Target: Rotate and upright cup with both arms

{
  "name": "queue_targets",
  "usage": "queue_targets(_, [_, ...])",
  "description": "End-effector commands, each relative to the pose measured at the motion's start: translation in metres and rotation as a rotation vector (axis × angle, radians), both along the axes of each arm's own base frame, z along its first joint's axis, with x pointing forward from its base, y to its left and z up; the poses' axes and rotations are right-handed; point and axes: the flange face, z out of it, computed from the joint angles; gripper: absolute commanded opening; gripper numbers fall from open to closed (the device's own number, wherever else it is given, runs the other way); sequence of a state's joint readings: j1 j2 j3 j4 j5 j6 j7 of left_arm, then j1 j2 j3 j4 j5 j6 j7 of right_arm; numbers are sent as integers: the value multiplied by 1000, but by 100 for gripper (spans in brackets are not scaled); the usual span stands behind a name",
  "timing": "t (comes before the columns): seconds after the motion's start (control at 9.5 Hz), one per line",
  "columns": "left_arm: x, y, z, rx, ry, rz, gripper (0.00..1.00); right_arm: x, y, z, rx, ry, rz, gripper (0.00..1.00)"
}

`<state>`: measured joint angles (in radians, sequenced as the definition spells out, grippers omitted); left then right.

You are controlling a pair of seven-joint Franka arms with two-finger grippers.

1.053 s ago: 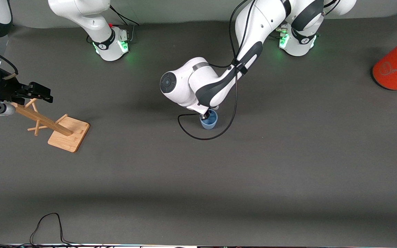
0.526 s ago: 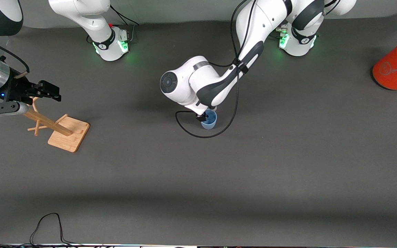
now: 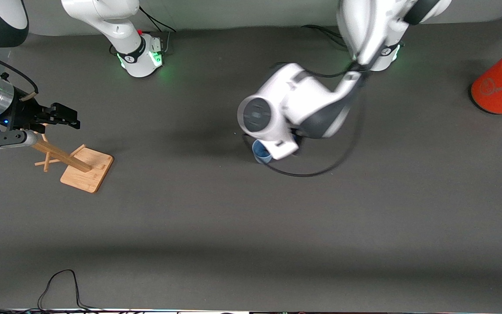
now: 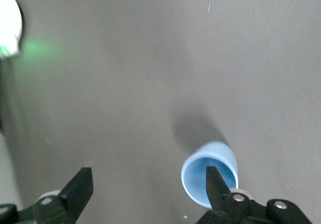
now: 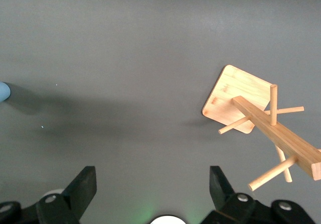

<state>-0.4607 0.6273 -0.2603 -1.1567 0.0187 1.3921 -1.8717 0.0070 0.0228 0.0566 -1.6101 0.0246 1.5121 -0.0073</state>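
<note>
The light-blue cup (image 3: 259, 151) stands upright on the grey table mat, mouth up, partly hidden under the left arm's wrist. In the left wrist view the cup (image 4: 200, 176) stands free below my left gripper (image 4: 148, 180), which is open and empty. One of its fingers (image 4: 214, 186) shows in front of the cup's mouth. In the front view the left gripper's fingers are hidden under the wrist. My right gripper (image 3: 71, 118) is open and empty, in the air over the wooden rack at the right arm's end of the table. It also shows in the right wrist view (image 5: 152, 180).
A wooden peg rack (image 3: 86, 168) on a square base stands under the right gripper and shows in the right wrist view (image 5: 261, 118). A large orange cylinder (image 3: 501, 85) with a grey top lies at the left arm's end. A black cable (image 3: 59, 283) loops at the front edge.
My left gripper has let go of the cup, opened and lifted off it, and the left arm has swung toward its own end. The cup stays upright. The right gripper has barely shifted.
</note>
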Motion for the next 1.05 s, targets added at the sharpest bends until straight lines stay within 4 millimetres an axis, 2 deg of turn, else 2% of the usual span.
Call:
queue_targets(0.0, [42,109,41,-126,52,-137,100,2,-2,5,20,-7,-26,100])
queue_targets(0.21, [58,221,82,-221,60,-291,100,2,-3,8,21,-13,-27,100])
queue_targets(0.42, [47,334,125,-339,29,-521,100,2,-5,8,16,-15,-27,100])
queue_targets(0.53, [37,382,144,-388,13,-677,100,3,-6,11,15,-21,-29,100])
queue_targets(0.63, [25,422,165,-438,10,-820,100,4,-7,15,20,-30,-32,100])
queue_targets(0.74, [10,449,183,-484,25,-991,100,4,-5,16,21,-33,-30,100])
queue_targets(0.84, [3,464,195,-500,10,-1077,100,4,-5,20,21,-39,-30,100])
queue_targets(0.95, [1,463,204,-475,-9,-1089,100,4,-4,22,21,-42,-27,100])
